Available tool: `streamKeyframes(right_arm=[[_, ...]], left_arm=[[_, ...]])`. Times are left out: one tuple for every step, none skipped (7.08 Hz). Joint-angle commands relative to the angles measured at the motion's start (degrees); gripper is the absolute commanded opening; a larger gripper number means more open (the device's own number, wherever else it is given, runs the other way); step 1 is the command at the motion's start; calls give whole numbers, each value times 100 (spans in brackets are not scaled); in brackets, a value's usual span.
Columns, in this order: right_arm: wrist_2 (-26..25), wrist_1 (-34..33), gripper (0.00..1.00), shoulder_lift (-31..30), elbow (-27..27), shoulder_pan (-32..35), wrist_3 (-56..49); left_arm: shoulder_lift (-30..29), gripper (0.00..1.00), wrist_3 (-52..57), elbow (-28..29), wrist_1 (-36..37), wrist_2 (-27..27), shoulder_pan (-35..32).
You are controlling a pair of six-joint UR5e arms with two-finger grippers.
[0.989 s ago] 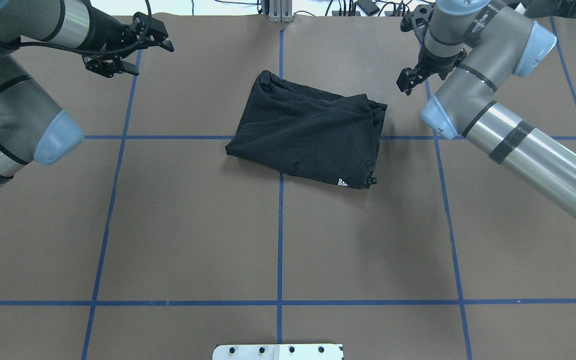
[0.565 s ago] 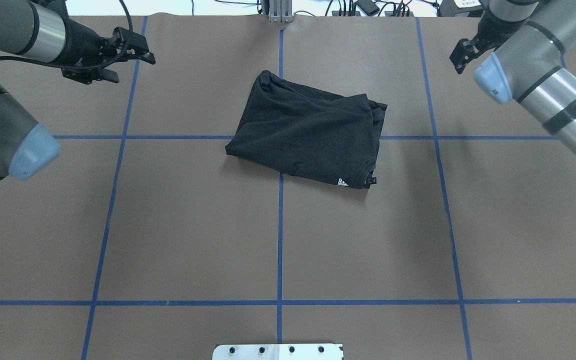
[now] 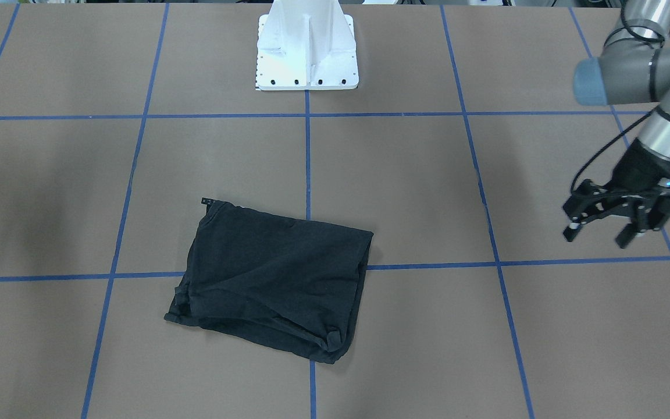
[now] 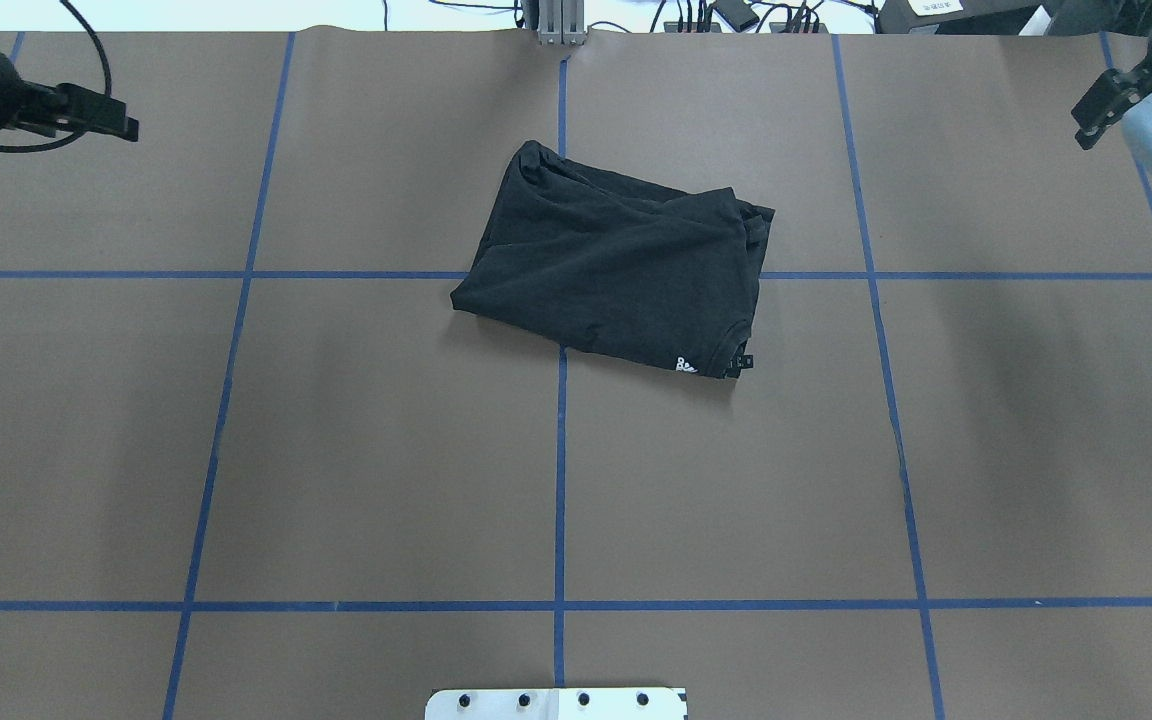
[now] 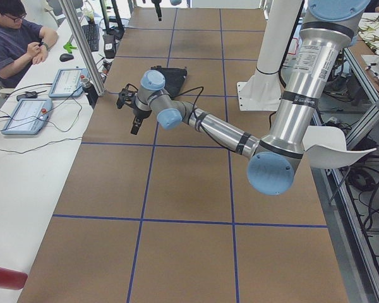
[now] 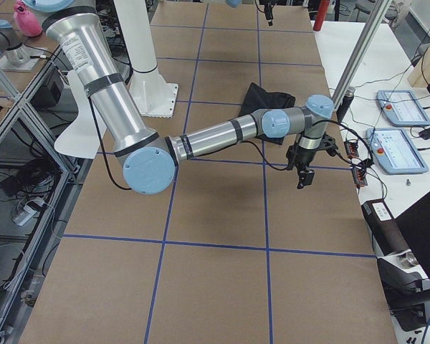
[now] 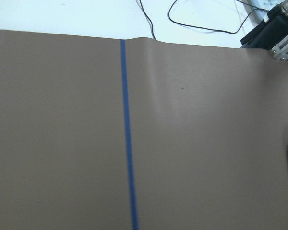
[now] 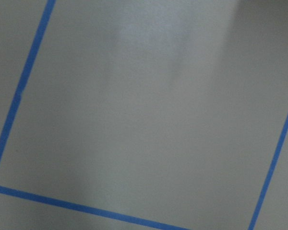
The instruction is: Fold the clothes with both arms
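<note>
T-shirt (image 4: 616, 275), folded bundle on table (image 4: 336, 450); left jaws apart, right jaws apart too.

Rumpled black T-shirt (image 4: 616, 270), folded into a rectangle, flat amid the table (image 4: 336, 450), white logo (image 4: 685, 365) at one corner.

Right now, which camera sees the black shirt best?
The overhead view: the folded T-shirt shows whole, with its white logo. The front-facing view shows it whole too; side views, small and partly hidden; wrist views, none of it.
</note>
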Motion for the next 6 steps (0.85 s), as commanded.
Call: streamKeyframes(right_arm=[[610, -12, 100, -226, -28, 472, -4], [937, 76, 100, -498, -28, 719, -4], [931, 155, 100, -700, -10, 878, -4], [914, 173, 100, -981, 16, 958, -56], [914, 652, 100, -1245, 7, 1055, -82], [957, 1074, 100, -1439, 7, 1203, -74]], left_arm=[[474, 100, 1322, 131, -37, -30, -642], [615, 100, 1335, 98, -81, -74, -880], [625, 100, 1344, 123, -99, -57, -960], [790, 100, 1353, 115, -151, -92, -1205], [957, 100, 1344, 80, -213, -92, -1268], [1011, 100, 1335, 219, -222, -75, -1234]])
